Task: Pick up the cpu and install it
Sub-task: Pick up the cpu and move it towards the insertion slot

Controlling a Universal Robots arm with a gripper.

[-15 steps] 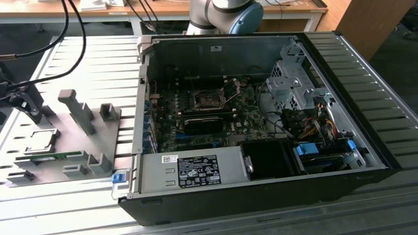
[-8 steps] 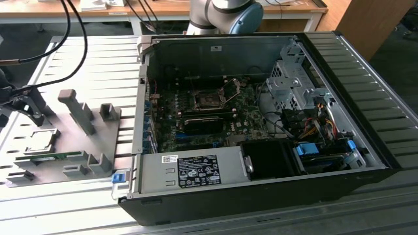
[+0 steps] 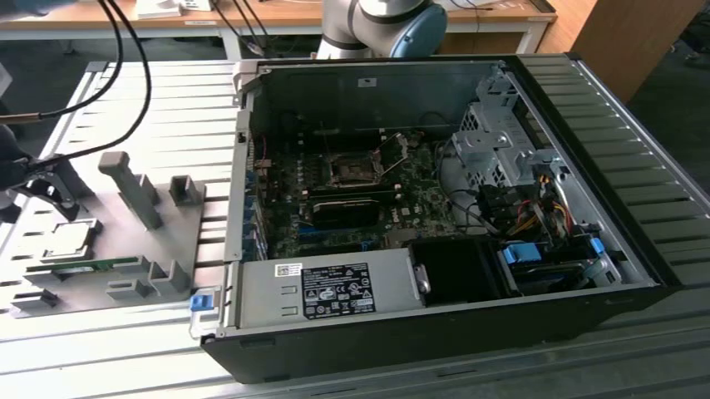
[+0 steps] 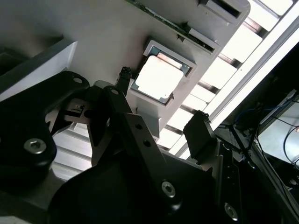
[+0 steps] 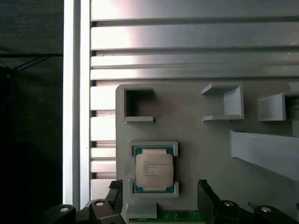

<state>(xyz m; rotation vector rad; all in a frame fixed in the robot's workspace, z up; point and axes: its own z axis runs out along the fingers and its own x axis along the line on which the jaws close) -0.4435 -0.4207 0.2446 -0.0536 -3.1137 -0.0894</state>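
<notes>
My gripper (image 5: pixel 159 185) hangs open over the grey fixture plate (image 5: pixel 205 149), fingers spread wide and holding nothing. The cpu (image 5: pixel 154 170) lies flat in its framed pocket on that plate, between my two fingertips and untouched, well apart from the open computer case (image 3: pixel 444 208).

Cpu (image 5: pixel 154 170) top lay uncovered, open from above; low fixture frame (image 5: pixel 154 148) hugged two edges. Fingers (image 5: pixel 206 193) stood spread either side, clear of chip. Tall grey post (image 3: pixel 129 187) and block (image 3: pixel 185 191) rose near; memory stick (image 3: pixel 98 266) just beside frame. Computer case (image 3: pixel 246 166) wall well apart, toward exterior view's right.
</notes>
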